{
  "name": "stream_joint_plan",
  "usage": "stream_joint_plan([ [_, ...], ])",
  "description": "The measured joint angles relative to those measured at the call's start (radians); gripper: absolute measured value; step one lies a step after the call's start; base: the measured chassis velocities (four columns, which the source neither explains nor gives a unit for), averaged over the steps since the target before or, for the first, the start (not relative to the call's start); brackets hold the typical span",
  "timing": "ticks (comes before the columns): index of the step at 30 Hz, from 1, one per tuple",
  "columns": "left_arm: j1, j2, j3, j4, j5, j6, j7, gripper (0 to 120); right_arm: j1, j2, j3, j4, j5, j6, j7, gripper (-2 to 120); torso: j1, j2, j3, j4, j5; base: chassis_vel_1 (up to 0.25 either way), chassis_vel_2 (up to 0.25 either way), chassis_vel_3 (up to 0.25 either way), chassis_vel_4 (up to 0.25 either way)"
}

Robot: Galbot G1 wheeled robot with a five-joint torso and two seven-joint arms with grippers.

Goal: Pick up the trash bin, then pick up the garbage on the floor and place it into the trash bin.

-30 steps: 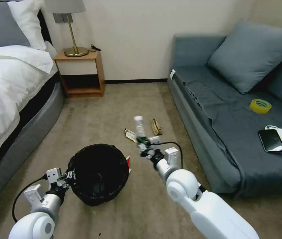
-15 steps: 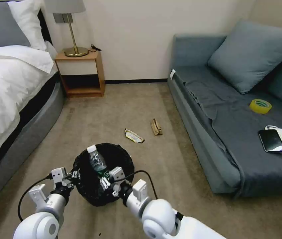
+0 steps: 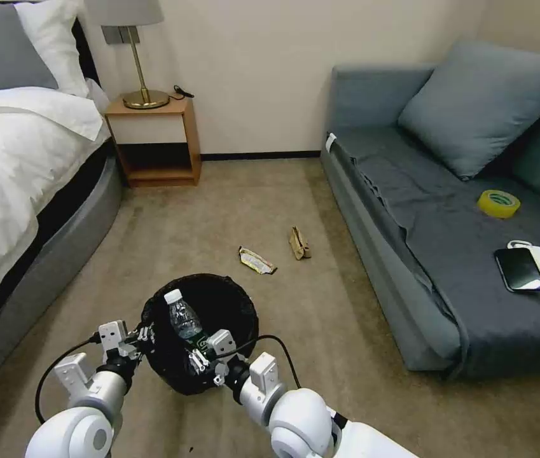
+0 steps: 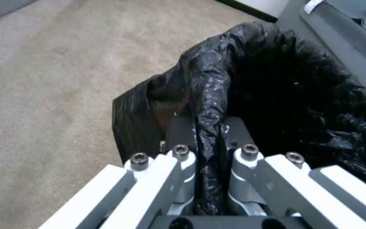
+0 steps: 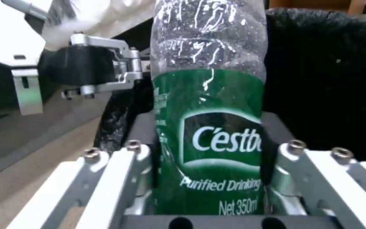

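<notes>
— Overhead, what step?
— Right claw (image 3: 201, 361) holds the clear green-labelled plastic bottle (image 3: 184, 318) over the round black-bagged trash bin (image 3: 235, 312); release seems due. Two wrappers lie on beige carpet between bed and grey sofa.
— Left wrist?
— Left claw (image 4: 208, 159) pinches the bin's rim.
— Right wrist?
— Fingers (image 5: 136, 165) clamp the label.
</notes>
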Motion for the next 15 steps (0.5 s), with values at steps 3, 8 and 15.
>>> stream_joint_plan([
  [3,0.001,0.000,-0.005,-0.001,-0.005,-0.002,0.002,5,-0.002,0.000,0.003,-0.001,-0.003,-0.006,0.002,56,0.000,0.000,0.000,0.0000,0.0000,0.000,0.000,0.000,0.000],
  [8,0.002,0.000,-0.012,-0.002,-0.013,-0.002,0.002,5,-0.006,0.001,0.011,-0.001,-0.005,-0.011,0.002,70,0.000,0.000,0.000,0.0000,0.0000,0.000,0.000,0.000,0.000],
  [15,0.002,0.002,-0.021,-0.007,-0.023,-0.002,0.002,5,-0.022,0.016,0.033,0.001,-0.034,-0.012,-0.002,96,0.000,0.000,0.000,0.0000,-0.0001,0.000,0.000,0.000,0.000],
])
